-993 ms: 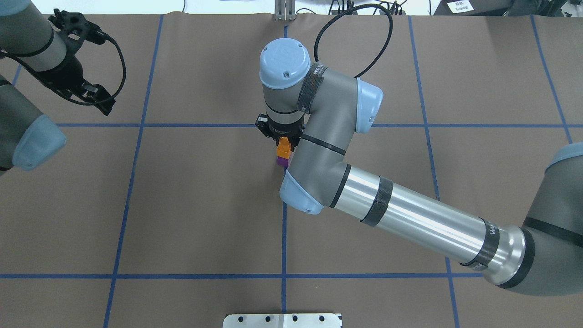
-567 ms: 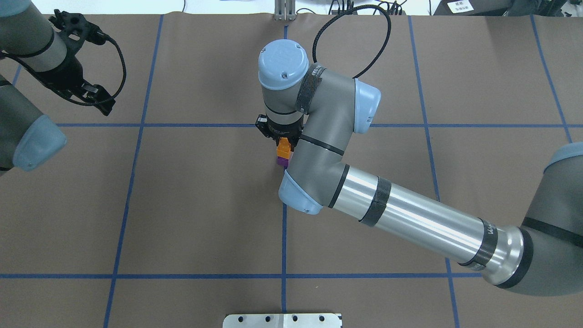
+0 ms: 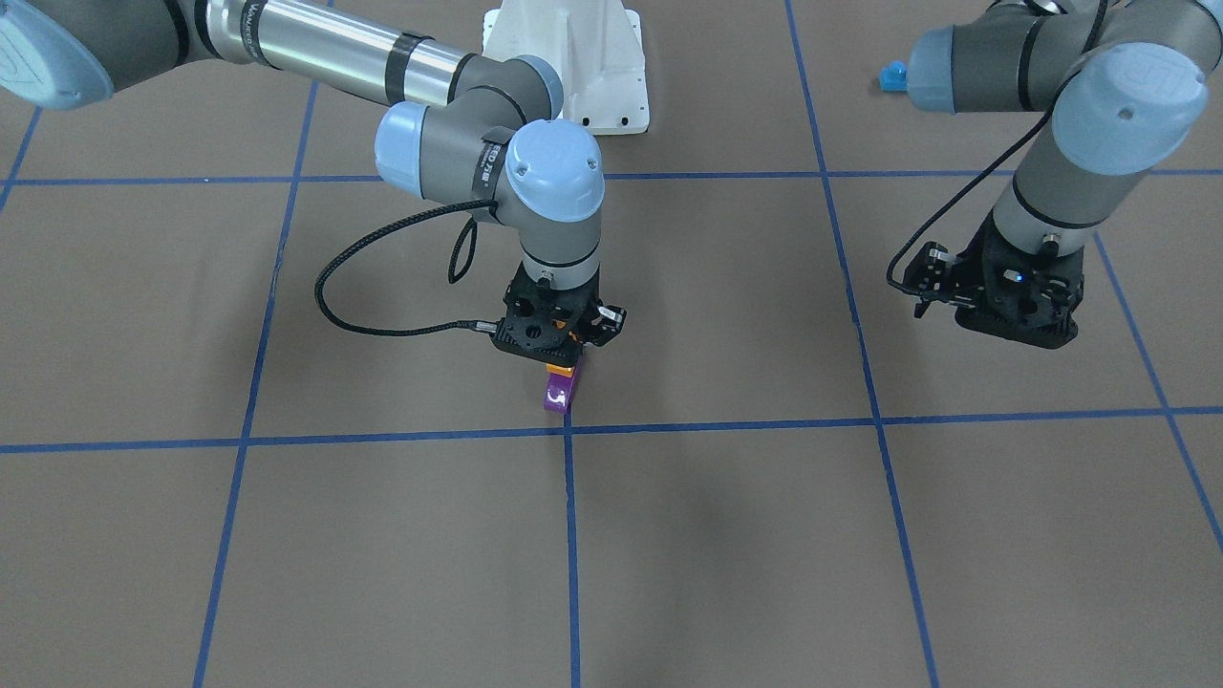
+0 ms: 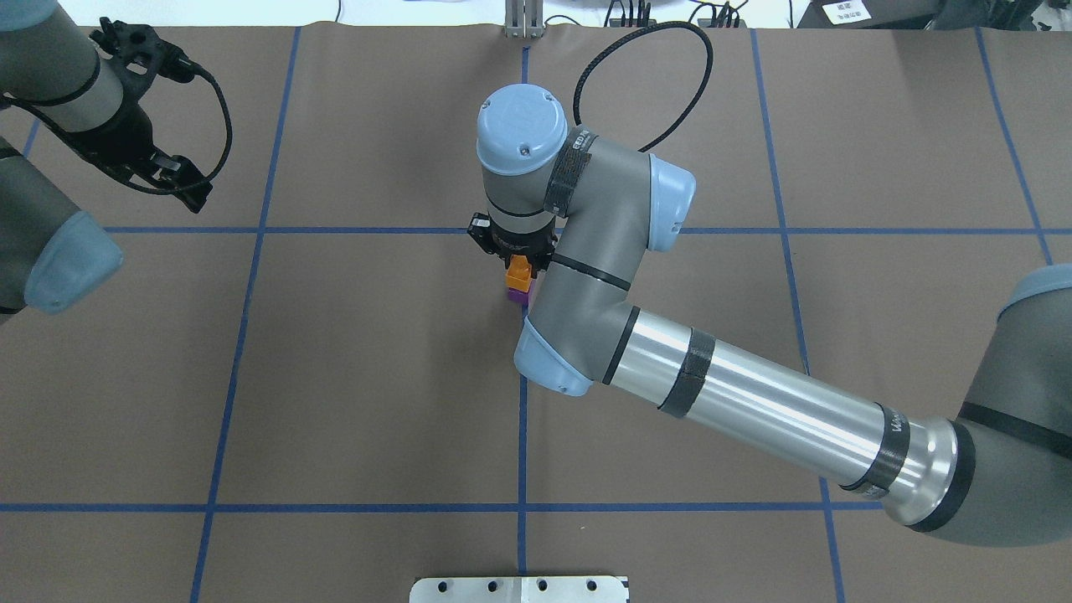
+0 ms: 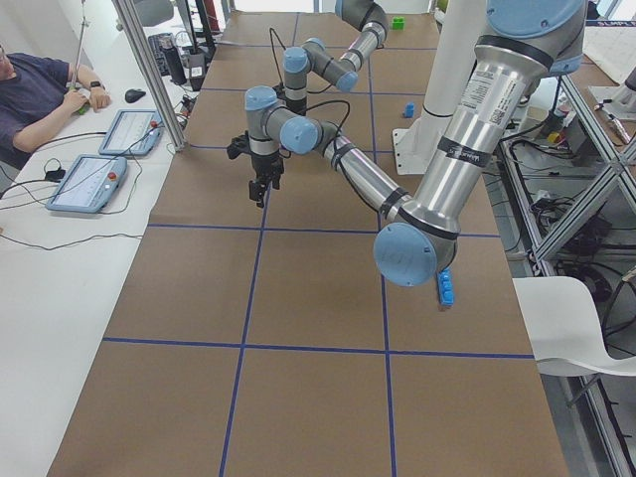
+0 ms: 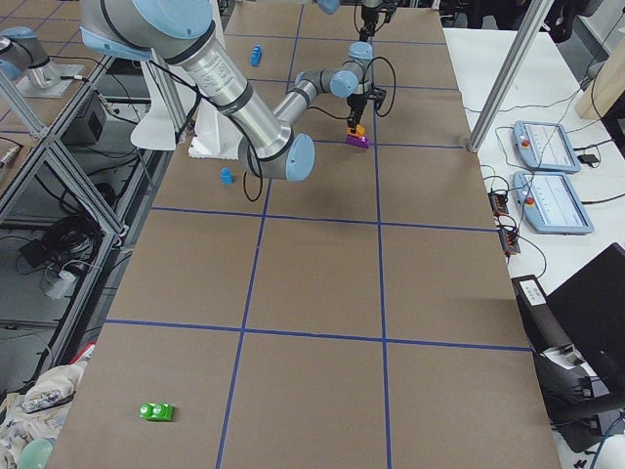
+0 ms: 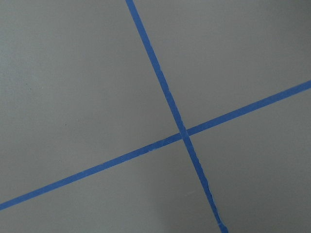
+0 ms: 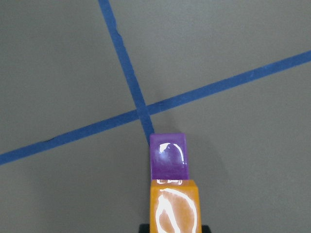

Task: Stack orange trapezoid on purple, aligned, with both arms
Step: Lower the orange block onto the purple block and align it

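Observation:
The orange trapezoid [image 4: 520,272] sits on top of the purple brick [image 4: 519,294] at the table's middle, beside a tape crossing. In the right wrist view the orange trapezoid [image 8: 174,206] lies at the bottom edge, in line with the purple brick [image 8: 168,156]. My right gripper [image 3: 559,355] stands straight over the stack and is shut on the orange trapezoid [image 3: 560,367], above the purple brick [image 3: 560,392]. My left gripper [image 3: 1018,325] hangs empty far off at the table's left side, and its jaws look apart. The left wrist view shows only bare table.
A small blue brick [image 3: 893,76] lies near the right arm's base side. A long blue brick [image 5: 445,288] and a green brick [image 6: 156,411] lie far from the stack. The white robot base [image 3: 573,67] stands at the table's back edge.
My right wrist has shifted slightly and come down a little with the orange trapezoid over the purple brick. The left arm has not moved.

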You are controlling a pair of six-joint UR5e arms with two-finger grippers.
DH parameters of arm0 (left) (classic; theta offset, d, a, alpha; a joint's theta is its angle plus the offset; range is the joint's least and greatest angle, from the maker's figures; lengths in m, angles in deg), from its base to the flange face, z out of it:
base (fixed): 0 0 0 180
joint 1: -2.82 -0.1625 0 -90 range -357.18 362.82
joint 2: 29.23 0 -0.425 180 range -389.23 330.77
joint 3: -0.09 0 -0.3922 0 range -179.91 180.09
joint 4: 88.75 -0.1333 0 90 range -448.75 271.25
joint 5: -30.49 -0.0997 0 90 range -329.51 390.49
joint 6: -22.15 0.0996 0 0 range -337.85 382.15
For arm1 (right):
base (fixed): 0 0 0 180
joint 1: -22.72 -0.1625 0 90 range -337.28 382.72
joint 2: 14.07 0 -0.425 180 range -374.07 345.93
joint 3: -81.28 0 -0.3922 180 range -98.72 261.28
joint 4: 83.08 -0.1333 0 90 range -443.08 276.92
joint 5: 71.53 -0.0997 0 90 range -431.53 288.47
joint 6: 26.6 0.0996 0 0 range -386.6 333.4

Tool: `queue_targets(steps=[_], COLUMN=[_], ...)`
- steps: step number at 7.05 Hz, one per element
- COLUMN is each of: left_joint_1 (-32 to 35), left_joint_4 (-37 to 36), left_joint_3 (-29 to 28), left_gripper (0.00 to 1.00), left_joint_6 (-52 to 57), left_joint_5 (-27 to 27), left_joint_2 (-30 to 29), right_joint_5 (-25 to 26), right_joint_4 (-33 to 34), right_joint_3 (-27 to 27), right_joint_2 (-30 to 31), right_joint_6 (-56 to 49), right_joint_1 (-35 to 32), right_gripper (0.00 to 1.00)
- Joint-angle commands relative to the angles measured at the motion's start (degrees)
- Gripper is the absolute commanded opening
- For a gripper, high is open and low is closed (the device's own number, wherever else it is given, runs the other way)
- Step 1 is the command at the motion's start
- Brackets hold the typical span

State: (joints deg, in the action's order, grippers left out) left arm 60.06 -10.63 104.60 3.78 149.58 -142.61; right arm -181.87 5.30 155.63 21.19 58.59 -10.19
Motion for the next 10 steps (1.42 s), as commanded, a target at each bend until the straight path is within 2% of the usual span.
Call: queue_targets(steps=[1, 4, 5, 6, 7, 9, 10], left_joint_1=[0.0, -0.2, -0.2, -0.2, -0.2, 0.0, 0.5], left_joint_4=[0.0, -0.1, 0.0, 0.0, -0.1, 0.0, 0.2], left_joint_3=[0.0, -0.1, -0.1, -0.1, 0.0, 0.1, 0.3], left_gripper=[1.0, 1.0, 1.0, 1.0, 1.0, 1.0, 1.0], left_joint_6=[0.0, 0.0, 0.0, -0.1, -0.1, 0.1, 0.7], left_joint_5=[0.0, 0.0, 0.0, 0.0, 0.0, 0.0, 0.3], left_joint_2=[0.0, 0.0, 0.0, 0.0, 0.0, 0.0, 0.5], right_joint_5=[0.1, 0.5, 0.5, 0.5, 0.4, -0.5, -4.1], right_joint_4=[-0.4, -0.5, -0.5, -0.6, -0.6, 0.3, 1.6], right_joint_3=[-0.7, -1.2, -1.2, -1.1, -0.7, 2.3, 6.1], right_joint_2=[0.2, 0.3, 0.1, -0.1, -0.2, -0.6, 0.4], right_joint_6=[0.0, 0.0, 0.1, 0.0, 0.1, 0.2, -0.4], right_joint_1=[0.8, 1.4, 1.3, 1.1, 0.6, -1.4, -4.7], right_gripper=[0.0, 0.0, 0.22, 0.88, 1.0, 1.0, 1.0])
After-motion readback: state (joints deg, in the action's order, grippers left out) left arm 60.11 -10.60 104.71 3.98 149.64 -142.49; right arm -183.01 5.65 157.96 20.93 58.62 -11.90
